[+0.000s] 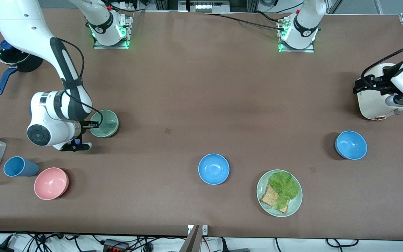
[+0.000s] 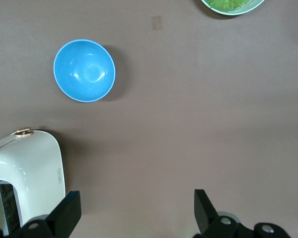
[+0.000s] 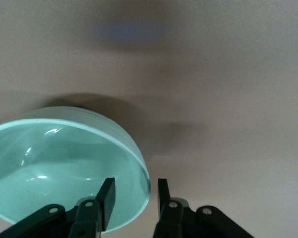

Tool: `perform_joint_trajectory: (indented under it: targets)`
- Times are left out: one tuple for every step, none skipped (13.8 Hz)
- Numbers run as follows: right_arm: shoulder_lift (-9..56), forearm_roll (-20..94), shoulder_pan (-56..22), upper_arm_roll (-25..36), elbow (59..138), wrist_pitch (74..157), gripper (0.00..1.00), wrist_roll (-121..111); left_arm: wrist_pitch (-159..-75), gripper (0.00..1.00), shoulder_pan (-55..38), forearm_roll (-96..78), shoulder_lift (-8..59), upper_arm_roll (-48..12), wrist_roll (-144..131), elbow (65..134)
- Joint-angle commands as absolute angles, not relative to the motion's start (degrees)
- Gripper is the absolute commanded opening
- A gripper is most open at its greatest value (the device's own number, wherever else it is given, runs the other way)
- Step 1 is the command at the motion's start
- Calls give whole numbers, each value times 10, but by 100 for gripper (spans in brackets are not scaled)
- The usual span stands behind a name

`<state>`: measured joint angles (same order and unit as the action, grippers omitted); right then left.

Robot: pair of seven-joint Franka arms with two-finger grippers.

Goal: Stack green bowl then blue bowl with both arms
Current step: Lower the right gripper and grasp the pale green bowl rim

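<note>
Right gripper [image 3: 134, 198] straddles the green bowl's [image 1: 105, 123] rim near the right arm's end of the table, one finger inside, one outside, narrow gap, apparently not clamped yet, likely lining up a rim pinch for lifting. Left gripper [image 2: 134, 213] waits spread wide and empty over bare table beside a white appliance [image 2: 25, 173], with one blue bowl [image 2: 84, 70] near it, probably its pickup; the other blue bowl [image 1: 213, 169] sits mid-table beside the lettuce plate [image 1: 294, 206].

A pale mint-green bowl [image 1: 105, 123] sits upright toward the right arm's end of the table, its rim between the right gripper's [image 3: 135, 199] fingers. Two bright-blue bowls, one mid-table [image 1: 213, 169], one [image 1: 351, 145] toward the left arm's end, stand upright and apart.
</note>
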<state>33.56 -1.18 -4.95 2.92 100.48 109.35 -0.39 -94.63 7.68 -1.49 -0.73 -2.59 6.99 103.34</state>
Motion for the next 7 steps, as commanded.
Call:
perform_joint_trajectory:
  targets:
    - [339,-13,-43,26,1013,1099,39,-3,-947,100,96,-30,4,-25,67,1019]
    - [341,-12,-39,26,1013,1099,36,-5,-948,100,99,-30,11,-26,67,1017]
    - [341,-11,-39,26,1013,1099,28,-6,-951,100,102,-30,14,-25,69,1013]
    - [340,-11,-40,26,1011,1097,13,-6,-952,100,103,-29,18,-25,72,1012]
    - [338,-10,-41,26,1007,1093,0,-6,-949,100,105,-29,22,-26,76,1013]
    - [337,-9,-47,25,1001,1090,0,-7,-947,100,105,-30,22,-25,76,1015]
    - [332,-6,-51,15,993,1085,0,-11,-946,100,105,-29,22,-25,76,1014]
